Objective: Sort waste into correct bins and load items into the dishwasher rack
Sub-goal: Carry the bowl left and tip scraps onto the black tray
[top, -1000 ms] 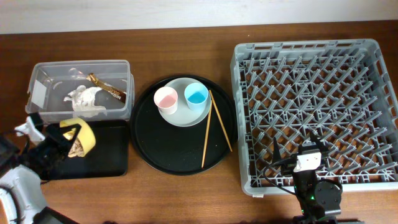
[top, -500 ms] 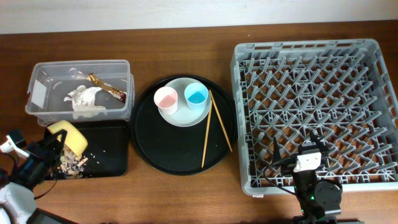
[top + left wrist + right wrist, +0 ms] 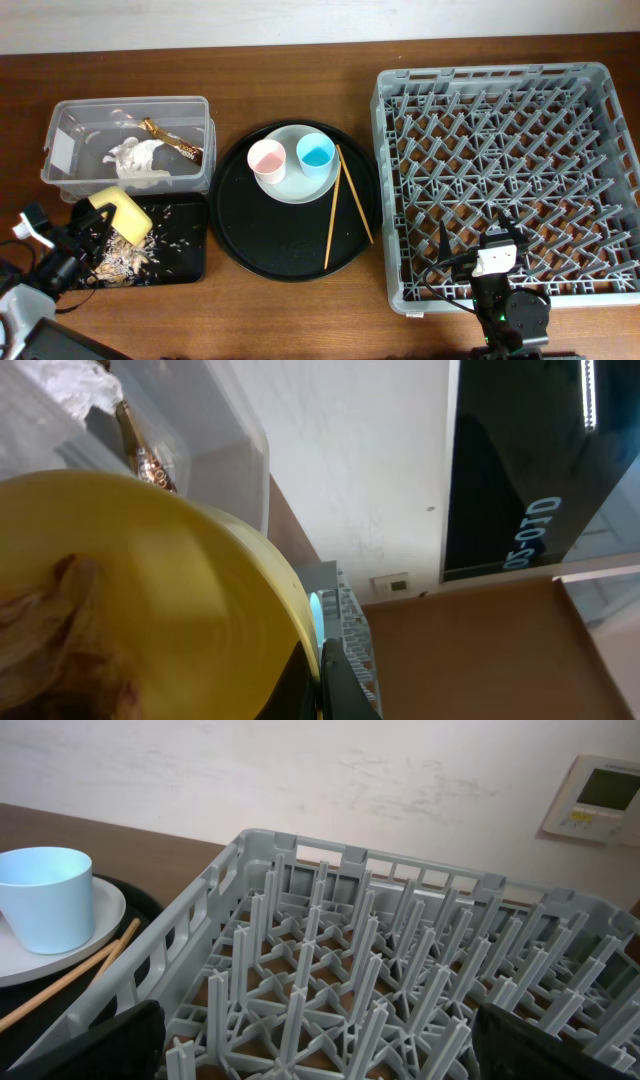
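Observation:
My left gripper is shut on the rim of the yellow bowl, which is tipped on its side over the shallow black tray. Beige food scraps lie spilled on that tray. In the left wrist view the yellow bowl fills the lower left of the frame, with some brown scraps still inside. The clear box holds crumpled tissue and the gold wrapper. The pink cup and blue cup stand on the plate. My right gripper hangs open over the rack.
The plate sits on a large round black tray, with two chopsticks lying along its right side. The right wrist view shows the rack's pegs, the blue cup and a chopstick.
The bowl has tipped further over and its scraps have fallen and scattered across the shallow black tray. My left arm shifted slightly at the tray's left end. The right arm has not moved.

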You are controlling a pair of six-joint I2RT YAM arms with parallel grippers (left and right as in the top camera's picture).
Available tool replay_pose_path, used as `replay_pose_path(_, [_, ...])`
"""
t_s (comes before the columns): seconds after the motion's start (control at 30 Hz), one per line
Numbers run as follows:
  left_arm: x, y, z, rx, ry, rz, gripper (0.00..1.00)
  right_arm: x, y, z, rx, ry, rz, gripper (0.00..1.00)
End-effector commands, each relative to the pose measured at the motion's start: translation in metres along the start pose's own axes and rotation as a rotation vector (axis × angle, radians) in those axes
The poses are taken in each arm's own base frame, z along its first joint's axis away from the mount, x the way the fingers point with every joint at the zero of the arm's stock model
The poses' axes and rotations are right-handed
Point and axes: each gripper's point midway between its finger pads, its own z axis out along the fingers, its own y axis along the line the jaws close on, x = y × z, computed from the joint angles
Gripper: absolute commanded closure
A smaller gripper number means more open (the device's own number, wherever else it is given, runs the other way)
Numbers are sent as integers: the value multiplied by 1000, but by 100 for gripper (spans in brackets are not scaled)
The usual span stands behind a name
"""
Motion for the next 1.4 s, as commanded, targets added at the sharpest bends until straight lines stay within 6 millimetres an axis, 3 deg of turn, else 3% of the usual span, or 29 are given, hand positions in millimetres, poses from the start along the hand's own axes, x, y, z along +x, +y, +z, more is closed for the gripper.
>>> replay_pose_path(0.0, [5,-9,1,129,21,-42,100,3,0,0,0,4,5,2])
replay_pose_path(0.6, [13,-8,8,134,50,-116,100,3,0,0,0,4,5,2])
replay_pose_path(0.97, [14,-12,19,145,87,-14,100,3,0,0,0,4,5,1])
replay_pose_path(1.37, [6,-6,11,113,62,-174,100,3,0,0,0,4,5,2])
